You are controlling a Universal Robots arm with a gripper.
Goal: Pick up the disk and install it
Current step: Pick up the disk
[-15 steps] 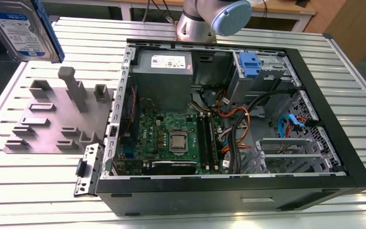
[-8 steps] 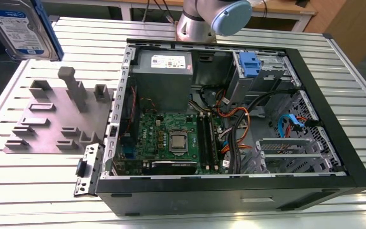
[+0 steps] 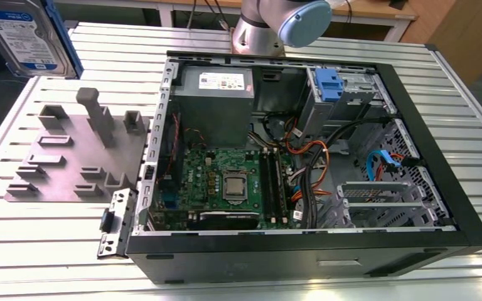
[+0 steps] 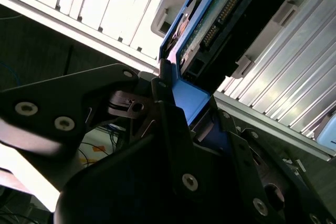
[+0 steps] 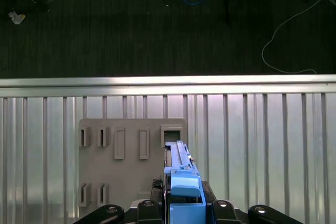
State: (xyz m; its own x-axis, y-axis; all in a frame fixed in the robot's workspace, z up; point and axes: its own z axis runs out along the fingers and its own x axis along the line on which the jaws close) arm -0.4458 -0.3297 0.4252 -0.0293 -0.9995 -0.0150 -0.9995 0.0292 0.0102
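Disk [image 3: 27, 41] hangs in the air at the exterior view's left, label face outward, well apart from the open computer case [image 3: 308, 257]. The case lies on its side on the table [image 3: 40, 251]; I judge this leaves its drive bay [image 3: 341, 94] reachable from above.

Second wrist view: gripper [image 4: 178, 85] is clamped on the disk [image 4: 231, 9] across its blue rail [image 4: 191, 100], one finger [image 4: 165, 103] flat against it. The connector end is left free, which I judge suits seating.

First wrist view: disk [image 5: 181, 174] is edge-on over the grey fixture plate [image 5: 131, 171], near an open slot. The gripper [image 5: 184, 205] flanks both broad faces. I cannot tell whether the disk touches the plate.
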